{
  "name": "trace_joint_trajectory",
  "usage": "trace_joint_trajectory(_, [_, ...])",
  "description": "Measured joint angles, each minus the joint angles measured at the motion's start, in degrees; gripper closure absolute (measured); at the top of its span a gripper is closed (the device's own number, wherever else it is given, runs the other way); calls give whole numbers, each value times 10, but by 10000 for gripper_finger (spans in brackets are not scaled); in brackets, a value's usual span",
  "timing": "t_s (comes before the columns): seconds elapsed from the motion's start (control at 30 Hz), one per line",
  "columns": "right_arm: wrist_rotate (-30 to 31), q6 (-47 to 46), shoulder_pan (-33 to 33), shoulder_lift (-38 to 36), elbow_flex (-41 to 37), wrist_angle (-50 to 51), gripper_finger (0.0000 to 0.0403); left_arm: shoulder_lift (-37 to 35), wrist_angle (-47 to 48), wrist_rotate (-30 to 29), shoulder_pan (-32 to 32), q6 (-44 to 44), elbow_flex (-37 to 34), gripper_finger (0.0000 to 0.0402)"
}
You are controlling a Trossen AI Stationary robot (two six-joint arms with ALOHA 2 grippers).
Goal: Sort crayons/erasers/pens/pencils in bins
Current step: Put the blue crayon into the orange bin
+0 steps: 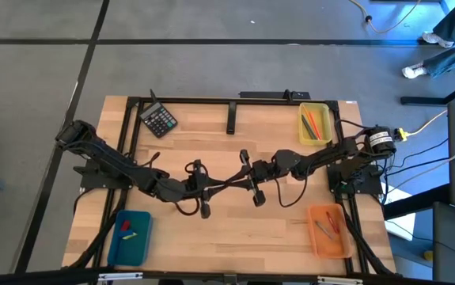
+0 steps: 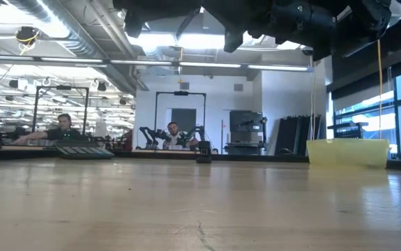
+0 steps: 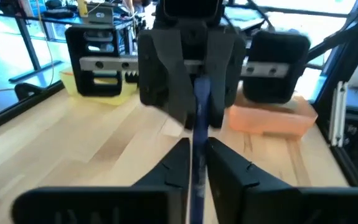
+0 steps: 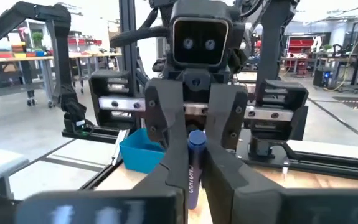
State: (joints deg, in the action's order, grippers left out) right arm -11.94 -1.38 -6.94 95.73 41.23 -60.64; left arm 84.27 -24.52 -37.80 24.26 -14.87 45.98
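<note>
A slim blue pen is held in the air over the table's middle, between my two grippers, which face each other. My left gripper comes from the left and is shut on one end; in its wrist view the pen stands upright across its fingertips. My right gripper comes from the right and is shut on the other end. The yellow bin holds crayons, the orange bin slim sticks, the teal bin small erasers. My left gripper pinches the pen between its two fingers, coming level from the table's left, fingers across the pen. The pen is lifted clear of the table and stands about upright. My right gripper pinches the pen between its two fingers, coming level from the table's right, fingers across the pen. The pen's capped tip reaches between the left gripper's fingers.
A black calculator lies at the far left of the table. The yellow bin stands at the far right, the orange bin at the near right, the teal bin at the near left. A black frame borders the table. People sit in the room behind.
</note>
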Motion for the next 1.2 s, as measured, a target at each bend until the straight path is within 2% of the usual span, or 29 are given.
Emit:
trace_joint_trajectory(0.13, [21,-46,0,0,0,3,359,0,25,-2,0,-4,0,326])
trace_joint_trajectory(0.33, [29,-86,1,-1,0,22,372,0,55,-6,-6,-15,0,283])
trace_joint_trajectory(0.5, [79,-105,1,-46,0,77,364,-12,75,-7,-9,-15,-1,265])
trace_joint_trajectory(0.7, [135,-112,-11,-168,1,303,366,-86,178,-14,-8,-16,-1,261])
trace_joint_trajectory(0.87, [141,-198,-31,-255,30,607,363,-146,255,-18,-5,-15,-1,261])
trace_joint_trajectory(1.0, [176,-304,-68,-282,54,791,362,-181,296,-18,-5,-16,-1,261])
trace_joint_trajectory(1.2, [178,-446,-160,-284,98,953,362,-200,319,-42,-5,-9,-1,265])
